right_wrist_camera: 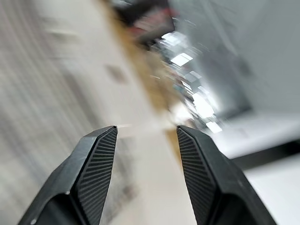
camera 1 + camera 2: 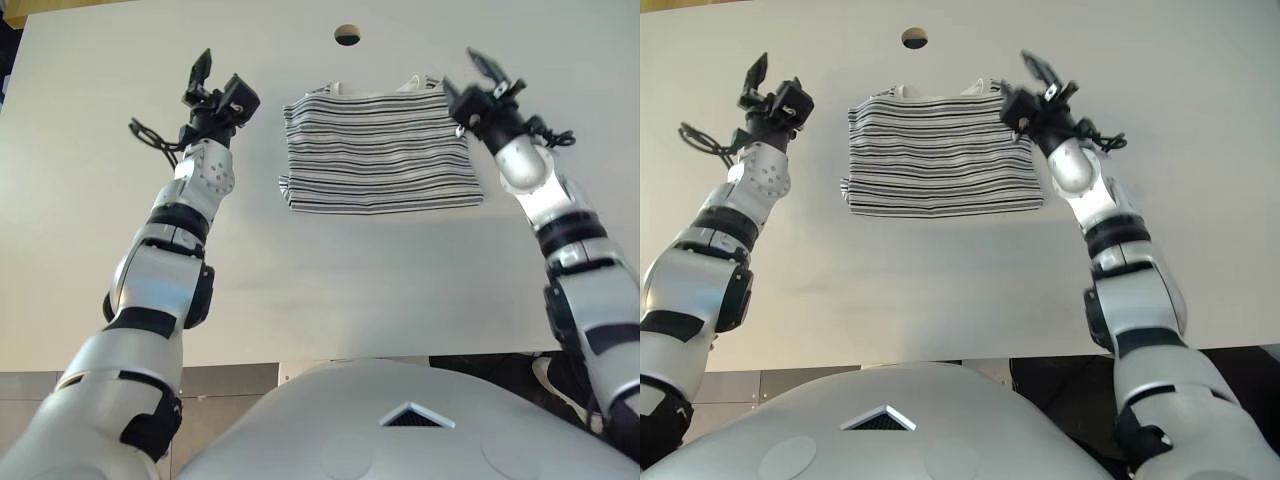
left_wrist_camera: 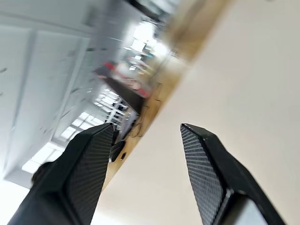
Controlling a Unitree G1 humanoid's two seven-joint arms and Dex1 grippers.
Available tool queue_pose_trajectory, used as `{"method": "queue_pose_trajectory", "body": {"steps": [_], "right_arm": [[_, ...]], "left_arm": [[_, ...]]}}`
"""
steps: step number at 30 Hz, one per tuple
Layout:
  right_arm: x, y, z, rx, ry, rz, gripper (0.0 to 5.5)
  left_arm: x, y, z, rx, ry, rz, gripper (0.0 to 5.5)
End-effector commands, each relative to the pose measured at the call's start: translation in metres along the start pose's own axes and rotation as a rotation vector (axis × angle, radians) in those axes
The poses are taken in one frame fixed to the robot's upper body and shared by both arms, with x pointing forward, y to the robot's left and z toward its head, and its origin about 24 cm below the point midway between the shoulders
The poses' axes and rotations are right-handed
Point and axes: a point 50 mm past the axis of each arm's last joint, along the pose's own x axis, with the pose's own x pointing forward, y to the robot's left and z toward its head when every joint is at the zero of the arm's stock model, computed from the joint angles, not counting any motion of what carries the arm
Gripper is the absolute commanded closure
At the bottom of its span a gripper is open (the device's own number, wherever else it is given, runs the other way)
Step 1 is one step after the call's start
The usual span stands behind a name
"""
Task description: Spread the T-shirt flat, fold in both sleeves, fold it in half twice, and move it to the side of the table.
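While the left gripper (image 3: 147,127) and right gripper (image 1: 146,127) hang released on either side of the folded T-shirt (image 2: 378,150), far-middle on the table (image 2: 330,290), a 1-sided grab could undo its folds.

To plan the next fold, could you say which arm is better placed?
Probably right: the right gripper is open beside a corner of the striped T-shirt; the left gripper hangs apart.

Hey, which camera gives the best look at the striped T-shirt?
Left eye view: the whole folded striped T-shirt lies in plain sight. The right eye view nearly matches it. The right wrist view gives blurred streaks, perhaps its stripes; the left wrist view faces the table.
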Motion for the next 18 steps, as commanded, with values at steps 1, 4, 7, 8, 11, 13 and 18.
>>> {"method": "queue_pose_trajectory", "body": {"steps": [1, 4, 7, 8, 11, 13, 18], "right_arm": [[-0.064, 0.013, -0.007, -0.205, 0.032, 0.343, 3.15], [-0.074, 0.021, -0.008, -0.242, 0.061, 0.453, 3.15], [-0.074, 0.031, -0.006, -0.258, 0.063, 0.509, 3.15], [-0.073, 0.033, -0.004, -0.277, 0.050, 0.528, 3.15], [-0.071, 0.034, 0.008, -0.345, -0.006, 0.579, 3.15], [-0.074, 0.036, 0.017, -0.393, -0.053, 0.622, 3.15], [-0.096, 0.062, 0.056, -0.432, -0.264, 0.773, 3.15]], "left_arm": [[-0.023, 0.010, 0.014, -0.261, -0.098, 0.275, 2.85], [-0.029, 0.010, 0.026, -0.326, -0.123, 0.335, 2.85], [-0.028, 0.004, 0.036, -0.337, -0.129, 0.319, 2.85], [-0.029, 0.002, 0.038, -0.336, -0.126, 0.311, 2.85], [-0.030, -0.005, 0.046, -0.325, -0.145, 0.291, 2.85], [-0.030, -0.009, 0.051, -0.325, -0.159, 0.274, 2.85], [-0.027, -0.009, 0.056, -0.330, -0.170, 0.287, 2.85]]}}
